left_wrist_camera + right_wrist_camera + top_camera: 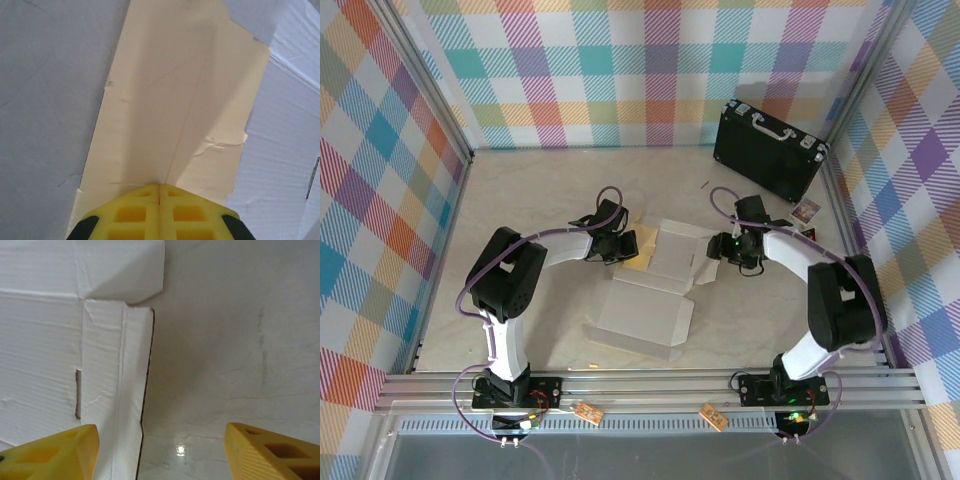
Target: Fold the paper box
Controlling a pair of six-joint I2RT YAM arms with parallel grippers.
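Task looked barely begun: the paper box (pixel 655 290) lay near the middle of the table (pixel 520 200), btwn the two arms, spread out almost flat w/ its white side up. No walls stood yet and no tab looked tucked, as far as the top view showed. The one part that differed was a tan flap (pixel 175 100) at the sheet's upper-left corner, showing its brown face. The left gripper (pixel 617 243) sat right on it. In the left wrist view its yellow fingers (pixel 135 215) were pressed together w/ no gap, and a crease ran up the flap from their seam, so I judged they were pinching that flap (thin card, so the pinch itself couldn't be seen). The right gripper (pixel 728 247) was at the sheet's right edge, near the table. Its fingers (pixel 55 455) were spread wide and held nothing, one over the white edge strip beside a narrow slot (pixel 77 395), the other over bare table. Approx. everything was left: side walls up, end flaps in, tabs into slots, lid over. The black briefcase (pixel 770 150) stood well apart at the back right, not involved.
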